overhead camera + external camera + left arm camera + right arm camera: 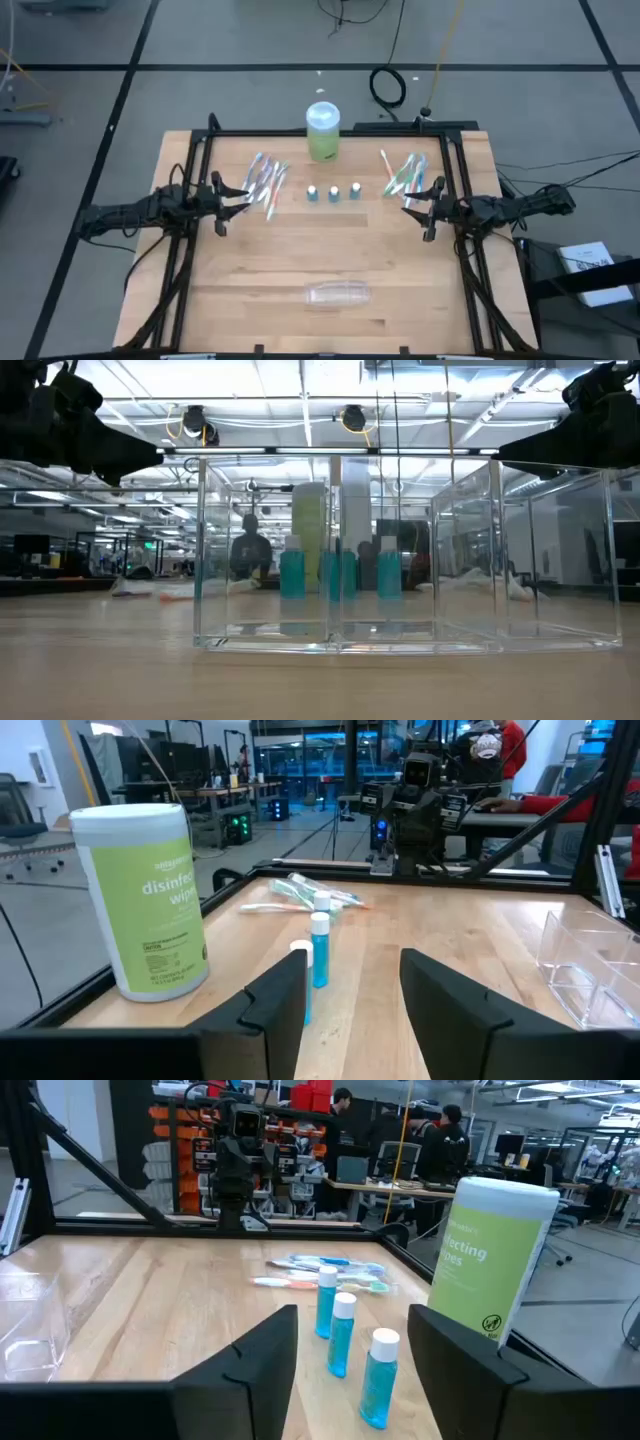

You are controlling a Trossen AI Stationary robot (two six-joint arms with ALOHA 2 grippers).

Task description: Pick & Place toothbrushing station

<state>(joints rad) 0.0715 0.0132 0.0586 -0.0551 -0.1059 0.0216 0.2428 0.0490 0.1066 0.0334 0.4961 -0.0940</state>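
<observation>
The toothbrushing station lies spread over the table. One pile of toothbrushes (268, 180) is at the far left and another (405, 172) at the far right. Between them stand three small blue tubes (334, 192) with white caps, upright in a row. A clear plastic holder (337, 293) rests on the table near the front edge. My left gripper (240, 193) hovers open just left of the left pile, pointing toward the tubes (320, 948). My right gripper (412, 200) hovers open beside the right pile, facing the tubes (342, 1335). Both are raised off the table with nothing between their fingers.
A green-and-white canister of disinfecting wipes (323, 132) stands at the far edge, behind the tubes. Black frame rails (200, 160) run along the table's left and right sides. Bare wood (330, 240) lies between the tubes and the clear holder (400, 560).
</observation>
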